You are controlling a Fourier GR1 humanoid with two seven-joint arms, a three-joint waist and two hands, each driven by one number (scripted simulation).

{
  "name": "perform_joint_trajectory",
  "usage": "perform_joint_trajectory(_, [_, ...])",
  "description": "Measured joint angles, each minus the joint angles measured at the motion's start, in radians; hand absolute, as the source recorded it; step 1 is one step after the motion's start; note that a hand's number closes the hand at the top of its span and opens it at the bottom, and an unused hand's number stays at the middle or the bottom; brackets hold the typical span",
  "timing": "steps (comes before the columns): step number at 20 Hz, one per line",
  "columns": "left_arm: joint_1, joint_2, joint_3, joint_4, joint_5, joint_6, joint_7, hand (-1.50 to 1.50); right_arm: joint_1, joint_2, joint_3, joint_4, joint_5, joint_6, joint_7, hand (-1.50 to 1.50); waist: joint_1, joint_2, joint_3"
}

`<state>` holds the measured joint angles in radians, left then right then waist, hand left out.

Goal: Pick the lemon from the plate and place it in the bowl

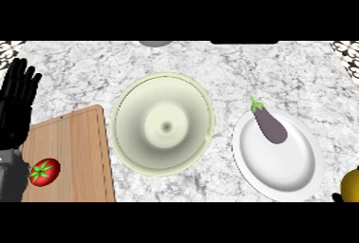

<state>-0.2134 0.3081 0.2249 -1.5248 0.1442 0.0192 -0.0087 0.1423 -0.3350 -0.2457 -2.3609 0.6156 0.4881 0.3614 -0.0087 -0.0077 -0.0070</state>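
The yellow lemon [351, 184] shows only in part at the right edge, just off the white plate [280, 166]. A black finger of my right hand [338, 197] curls against its lower left side; the rest of that hand is out of view. The pale green bowl [163, 124] stands in the middle of the counter with nothing in it, left of the plate. My left hand [17, 102] rests open at the left edge, fingers up.
A purple eggplant [270, 125] lies on the plate's upper part. A wooden cutting board [77, 152] at the lower left carries a red tomato [44, 172]. A grey object [154, 43] peeks in at the counter's far edge.
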Motion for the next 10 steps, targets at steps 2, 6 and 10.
perform_joint_trajectory(2, [-0.014, 0.003, -0.003, 0.005, 0.0, -0.003, 0.006, 0.0, -0.087, 0.024, 0.044, 0.002, -0.009, 0.03, 0.078, 1.5, 0.007, 0.002, -0.001])
perform_joint_trajectory(6, [-0.013, 0.003, -0.008, 0.008, -0.001, -0.012, -0.001, 0.0, -0.27, 0.086, 0.161, 0.008, -0.021, 0.084, 0.282, 1.5, 0.022, 0.002, -0.001])
perform_joint_trajectory(10, [-0.047, 0.003, -0.01, 0.029, -0.004, -0.006, 0.012, 0.0, -0.482, 0.163, 0.298, 0.04, -0.026, 0.12, 0.49, 1.5, 0.027, 0.004, 0.0])
